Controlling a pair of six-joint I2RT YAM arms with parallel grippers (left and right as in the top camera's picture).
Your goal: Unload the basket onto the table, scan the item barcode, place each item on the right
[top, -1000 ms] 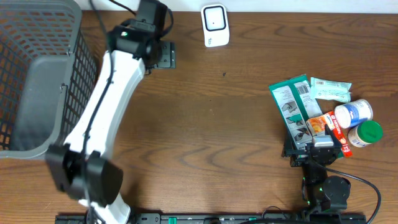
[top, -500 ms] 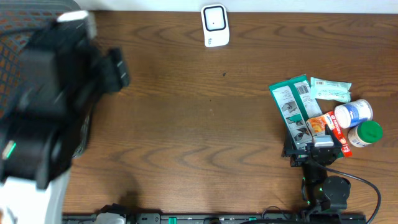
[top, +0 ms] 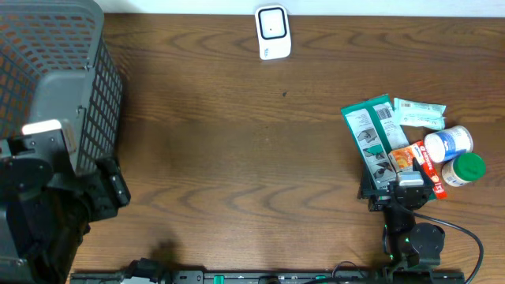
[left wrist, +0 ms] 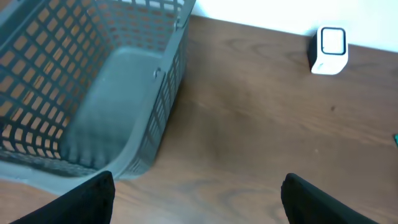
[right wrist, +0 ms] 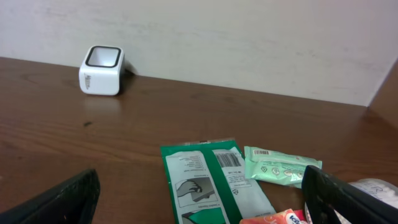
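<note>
2 grippers show, and both have their fingers spread wide with nothing between them. our left gripper (left wrist: 199, 196) hangs above the table (top: 237, 158) near the grey basket (left wrist: 124, 93), which stands at the far left corner. we take that basket to be where scanned goods end up, which would explain why it stands well apart from the unscanned pile. our right gripper (right wrist: 198, 186) sits low at the near end of that pile and points across it, its dark fingers (right wrist: 62, 199) framing the wrist view on either side.

the things to scan lie in a heap on the right side of the table. we see a long green packet (top: 373, 136), a pale green packet (top: 419, 114) at its far end, a small orange packet (top: 404, 158), a white bottle (top: 448, 144) and a green-capped bottle (top: 464, 169) lying beside it. the green packet lies flat with its barcode (right wrist: 227, 159) facing up, and the pale one shows a printed code too, so either looks simple to present.

the white scanner (top: 273, 32) stands at the far edge, roughly midway along, well apart from both the basket and the heap. that spot looks reachable by either arm.

as we judge it, nothing has been picked up yet and the step in hand is choosing and gripping 1 item. the right arm is the closer. a flat packet on wood may be awkward to pinch, so an edge looks the better hold.
</note>
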